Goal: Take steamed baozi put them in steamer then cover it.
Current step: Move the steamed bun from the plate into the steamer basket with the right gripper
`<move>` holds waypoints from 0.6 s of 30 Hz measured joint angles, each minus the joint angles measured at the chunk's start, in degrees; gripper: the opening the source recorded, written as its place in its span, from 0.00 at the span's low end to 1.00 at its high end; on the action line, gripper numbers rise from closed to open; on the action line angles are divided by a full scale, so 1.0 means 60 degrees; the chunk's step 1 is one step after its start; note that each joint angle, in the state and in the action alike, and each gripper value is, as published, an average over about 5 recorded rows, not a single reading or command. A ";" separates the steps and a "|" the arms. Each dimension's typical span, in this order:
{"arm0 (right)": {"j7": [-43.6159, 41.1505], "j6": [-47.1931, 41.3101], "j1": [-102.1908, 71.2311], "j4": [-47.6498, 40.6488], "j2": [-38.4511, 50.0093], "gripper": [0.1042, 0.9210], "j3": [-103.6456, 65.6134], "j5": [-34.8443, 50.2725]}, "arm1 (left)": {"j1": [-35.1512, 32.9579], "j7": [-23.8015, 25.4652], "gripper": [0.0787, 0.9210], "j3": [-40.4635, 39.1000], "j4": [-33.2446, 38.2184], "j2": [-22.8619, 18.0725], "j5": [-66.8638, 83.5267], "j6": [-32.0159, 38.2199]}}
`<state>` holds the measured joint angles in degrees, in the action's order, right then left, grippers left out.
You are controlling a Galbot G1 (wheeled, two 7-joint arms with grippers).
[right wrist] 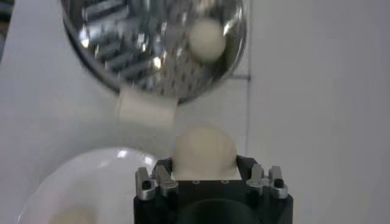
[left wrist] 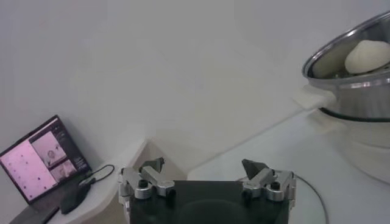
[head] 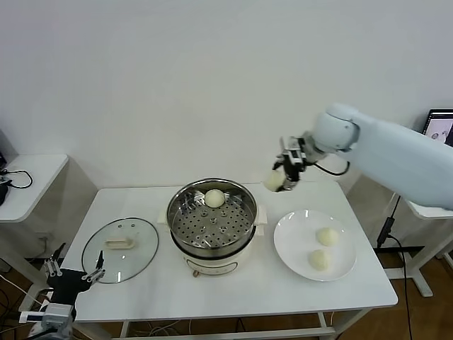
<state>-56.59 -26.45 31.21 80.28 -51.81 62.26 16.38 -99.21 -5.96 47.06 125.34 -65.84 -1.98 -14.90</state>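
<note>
Steamer (head: 212,223): I count one baozi (head: 214,198) on its perforated tray. White plate (head: 294,248): two buns (head: 323,248). No legible writing. My right gripper (head: 283,175), raised between plate and steamer, clamps a fourth bun (head: 273,180). My left gripper (left wrist: 206,172) idles spread wide beside the glass cover (head: 120,248).

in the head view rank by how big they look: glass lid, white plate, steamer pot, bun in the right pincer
1. Steamer pot, widest.
2. White plate and glass lid: they look about alike, so I won't rank them.
3. Bun held up in the right pincer, clearly smallest, much like the plate's buns.
</note>
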 measured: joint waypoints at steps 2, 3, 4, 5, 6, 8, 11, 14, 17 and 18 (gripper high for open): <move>0.0144 -0.0186 0.0048 -0.0076 -0.0429 0.67 0.0094 0.0254 | -0.0004 0.0004 0.88 0.0049 0.0013 0.0004 0.0023 0.0000; 0.0219 -0.0281 0.0051 -0.0124 -0.0649 0.67 0.0137 0.0370 | 0.0000 0.0006 0.88 0.0075 0.0022 0.0004 0.0032 -0.0001; 0.0294 -0.0376 0.0040 -0.0175 -0.0865 0.67 0.0176 0.0475 | 0.0004 0.0008 0.88 0.0099 0.0031 0.0003 0.0039 -0.0003; 0.0374 -0.0473 0.0016 -0.0233 -0.1086 0.68 0.0217 0.0578 | 0.0008 0.0009 0.88 0.0121 0.0042 -0.0002 0.0044 -0.0004; 0.0455 -0.0570 -0.0019 -0.0295 -0.1304 0.68 0.0259 0.0674 | 0.0011 0.0010 0.88 0.0138 0.0053 -0.0007 0.0048 -0.0006; 0.0624 -0.0761 -0.0120 -0.0430 -0.1730 0.68 0.0340 0.0832 | 0.0013 0.0011 0.88 0.0161 0.0071 -0.0025 0.0049 -0.0009; 0.0907 -0.1030 -0.0315 -0.0678 -0.2334 0.68 0.0423 0.1014 | 0.0019 0.0012 0.88 0.0174 0.0085 -0.0069 0.0049 -0.0009; 0.1215 -0.1274 -0.0556 -0.0978 -0.2887 0.68 0.0439 0.1151 | 0.0030 0.0011 0.88 0.0180 0.0085 -0.0112 0.0046 -0.0008; 0.1517 -0.1493 -0.0825 -0.1303 -0.3393 0.68 0.0432 0.1240 | 0.0039 0.0011 0.88 0.0184 0.0087 -0.0133 0.0040 -0.0004; 0.1611 -0.1558 -0.0914 -0.1414 -0.3553 0.68 0.0423 0.1259 | 0.0044 0.0011 0.88 0.0191 0.0088 -0.0135 0.0039 -0.0002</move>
<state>-46.92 -35.80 25.73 71.80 -73.13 64.80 23.94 -98.94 -5.89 48.20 125.87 -66.65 -1.75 -14.91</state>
